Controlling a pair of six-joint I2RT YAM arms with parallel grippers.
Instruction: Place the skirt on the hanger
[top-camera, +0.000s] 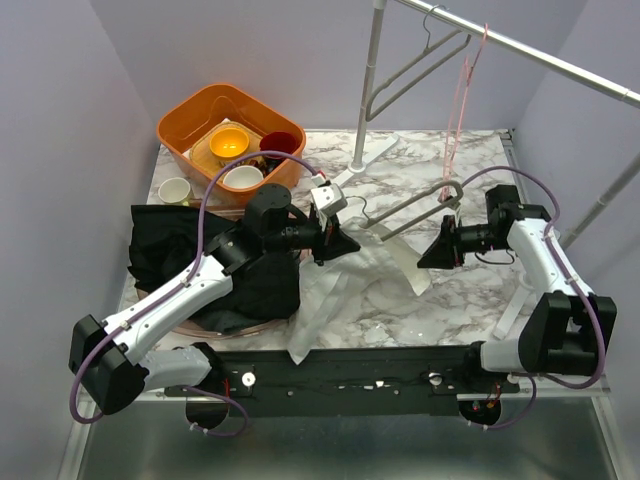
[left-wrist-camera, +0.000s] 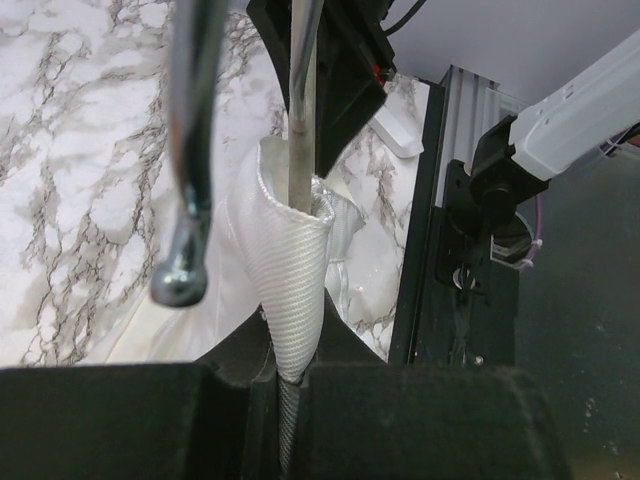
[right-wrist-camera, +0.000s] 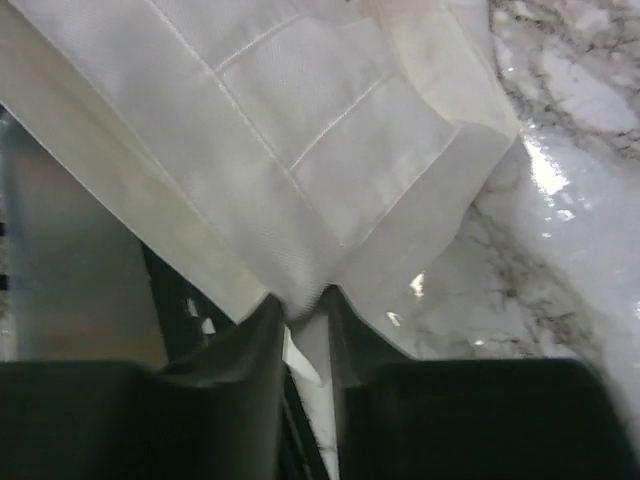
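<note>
Left gripper (left-wrist-camera: 290, 390): closed, pinching a fold of the white skirt (left-wrist-camera: 285, 260). Just above the fingers the fold wraps one wire of the metal hanger (left-wrist-camera: 302, 100). Cannot tell whether the wire itself is pinched.

Right gripper (right-wrist-camera: 300, 325): closed on a skirt edge, with the cloth fanning up and away from the fingers.

Top view: the grippers face each other over the marble table (top-camera: 400, 150). The skirt is draped between them and trails to the near edge. The hanger lies just behind it.

A second hanger (top-camera: 412, 68) hangs on the rail (top-camera: 560, 63). Black cloth (top-camera: 175, 250) and orange basin (top-camera: 185, 115) sit at left.
</note>
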